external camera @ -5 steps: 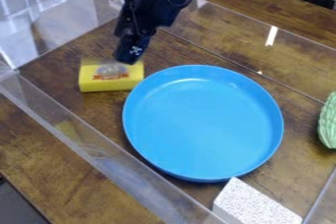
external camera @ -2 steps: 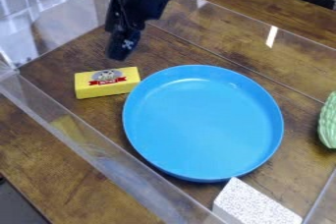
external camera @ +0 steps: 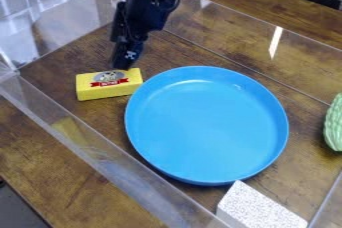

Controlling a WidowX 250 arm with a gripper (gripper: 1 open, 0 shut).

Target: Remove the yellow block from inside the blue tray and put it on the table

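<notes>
The yellow block [external camera: 107, 84], with its red-and-white label facing up, lies flat on the dark wood table [external camera: 254, 57], just left of the blue tray [external camera: 207, 122]. It is clear of the tray's rim, and the tray holds nothing. My gripper [external camera: 127, 54] hangs on the dark arm just behind and above the block, pointing steeply down. It is open, with nothing between its fingers, and it is not touching the block.
Clear acrylic walls [external camera: 54, 32] run along the table's left and front edges. A green object [external camera: 333, 122] shows at the right border. A speckled grey-white pad [external camera: 261, 207] lies at the front, next to the tray.
One second ago the gripper stood right over the block. It drew up and back, then sank slightly. The block settled a little toward the front and now lies still.
</notes>
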